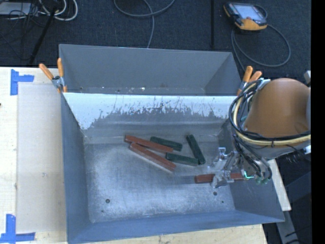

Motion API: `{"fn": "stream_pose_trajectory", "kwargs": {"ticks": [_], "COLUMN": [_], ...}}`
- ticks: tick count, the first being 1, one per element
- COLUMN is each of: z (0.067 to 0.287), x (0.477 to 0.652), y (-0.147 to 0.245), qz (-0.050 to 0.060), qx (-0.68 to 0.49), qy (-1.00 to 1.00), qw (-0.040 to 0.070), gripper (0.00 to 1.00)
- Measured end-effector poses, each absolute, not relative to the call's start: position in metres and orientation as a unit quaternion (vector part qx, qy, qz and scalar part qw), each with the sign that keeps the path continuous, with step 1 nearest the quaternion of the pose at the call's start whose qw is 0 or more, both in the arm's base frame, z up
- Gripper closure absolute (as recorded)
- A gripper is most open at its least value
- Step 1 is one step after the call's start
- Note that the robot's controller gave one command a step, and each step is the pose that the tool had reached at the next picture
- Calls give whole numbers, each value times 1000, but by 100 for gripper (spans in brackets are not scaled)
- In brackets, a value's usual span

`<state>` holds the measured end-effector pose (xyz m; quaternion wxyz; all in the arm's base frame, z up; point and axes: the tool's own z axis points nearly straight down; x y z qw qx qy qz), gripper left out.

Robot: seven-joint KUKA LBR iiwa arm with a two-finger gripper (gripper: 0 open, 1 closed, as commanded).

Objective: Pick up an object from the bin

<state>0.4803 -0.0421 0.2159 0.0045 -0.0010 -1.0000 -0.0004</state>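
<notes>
Seen from above, the arm (277, 111) leans in over the right wall of the bin (152, 80), its orange-capped wrist high. Its claw (222, 176) is down over the middle of a long brown stick (204, 178). I cannot tell whether the claw is spread or pinching. Up-left of that stick lie brown sticks (150, 151) and dark green sticks (194, 149).

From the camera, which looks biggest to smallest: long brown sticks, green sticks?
Biggest: long brown sticks, all alike.
Smallest: green sticks, all alike.
</notes>
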Motion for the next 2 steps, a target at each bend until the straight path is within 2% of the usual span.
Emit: {"fn": "stream_pose_trajectory", "kwargs": {"ticks": [1, 2], "z": [219, 159], "x": [482, 519], "y": [-42, -29], "qz": [0, 0], "qx": [0, 35], "qy": [-1000, -999], "qw": [1, -2], "gripper": [0, 0]}}
